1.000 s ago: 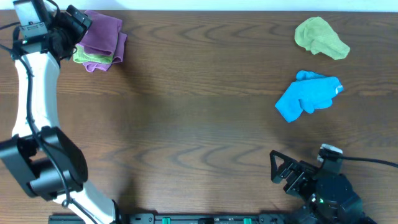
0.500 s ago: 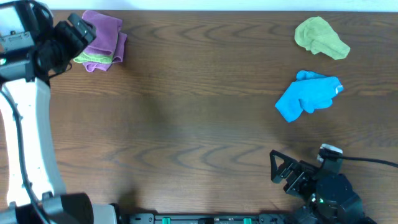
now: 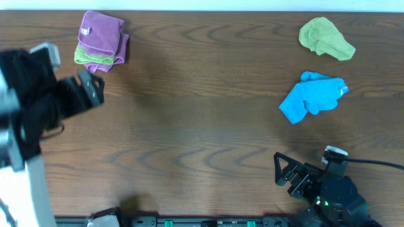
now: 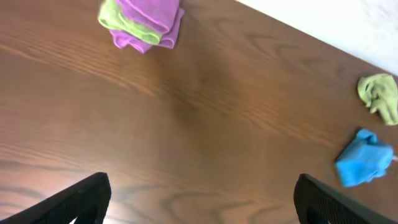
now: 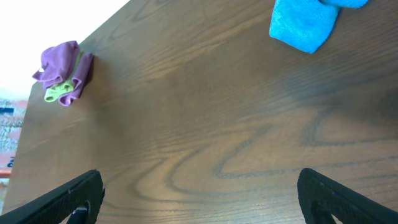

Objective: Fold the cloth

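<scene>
The cloth [image 3: 101, 34] looked folded.
My left fingers [image 4: 87, 194] stood wide, cloth well ahead; right fingers [image 3: 282, 165], wide too, were much farther off.

We see the cloth [image 3: 102, 31] in lilac-purple with a white tag [image 3: 84, 31], a lime-green cloth [image 3: 88, 58], a bright blue cloth [image 3: 312, 96] and a duller green cloth [image 3: 325, 38]. The table [image 3: 202, 139] is dark brown — wavy wood grain.

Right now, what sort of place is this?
Likely a robot lab workbench: a wood-grain table, a left arm and right arm at it, and only cloths laid out: purple cloth, blue cloth, green cloth.
</scene>
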`<state>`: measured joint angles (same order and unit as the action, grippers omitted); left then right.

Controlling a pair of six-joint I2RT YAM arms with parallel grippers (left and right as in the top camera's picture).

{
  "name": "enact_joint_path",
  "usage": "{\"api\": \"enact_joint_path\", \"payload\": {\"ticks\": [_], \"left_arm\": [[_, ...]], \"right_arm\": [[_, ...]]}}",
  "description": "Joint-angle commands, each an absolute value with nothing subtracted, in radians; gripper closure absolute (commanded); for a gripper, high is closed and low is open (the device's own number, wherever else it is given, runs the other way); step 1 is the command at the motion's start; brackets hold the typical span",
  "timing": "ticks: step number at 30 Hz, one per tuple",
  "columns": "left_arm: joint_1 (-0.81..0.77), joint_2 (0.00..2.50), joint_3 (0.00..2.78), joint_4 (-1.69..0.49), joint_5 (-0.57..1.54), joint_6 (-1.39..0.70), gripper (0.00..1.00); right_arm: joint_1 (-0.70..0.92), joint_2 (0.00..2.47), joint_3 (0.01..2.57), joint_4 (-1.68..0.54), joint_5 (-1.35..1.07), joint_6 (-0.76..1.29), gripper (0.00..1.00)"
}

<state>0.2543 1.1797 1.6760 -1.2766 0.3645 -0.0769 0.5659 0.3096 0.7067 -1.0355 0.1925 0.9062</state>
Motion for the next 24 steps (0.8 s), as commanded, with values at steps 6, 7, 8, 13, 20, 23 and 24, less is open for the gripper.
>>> {"api": "enact_joint_path", "payload": {"ticks": [6, 7, 8, 13, 20, 23, 24], "left_arm": [[0.255, 0.889, 1.258, -1.167, 0.304, -0.014, 0.05], [0.255, 0.851, 1.187, -1.122, 0.304, -0.014, 0.05], [0.255, 0.822, 1.134, -1.087, 0.308, -0.014, 0.05], [0.240, 0.627, 0.843, -0.918, 0.303, -0.014, 0.05], [0.123, 0.337, 0.564, -0.824, 0.193, -0.014, 0.05], [0.112, 0.249, 0.513, -0.826, 0.147, -0.014, 0.05], [0.112, 0.223, 0.498, -0.826, 0.139, -0.014, 0.05]], "right_arm": [[0.561, 0.306, 0.702, -1.038, 0.205, 0.912, 0.01], [0.561, 0.306, 0.702, -1.038, 0.205, 0.912, 0.01], [0.561, 0.306, 0.702, -1.038, 0.205, 0.912, 0.01], [0.561, 0.306, 0.702, -1.038, 0.205, 0.912, 0.01], [0.561, 0.306, 0.702, -1.038, 0.205, 0.912, 0.01], [0.561, 0.306, 0.702, -1.038, 0.205, 0.912, 0.01], [0.561, 0.306, 0.702, -1.038, 0.205, 0.912, 0.01]]}}
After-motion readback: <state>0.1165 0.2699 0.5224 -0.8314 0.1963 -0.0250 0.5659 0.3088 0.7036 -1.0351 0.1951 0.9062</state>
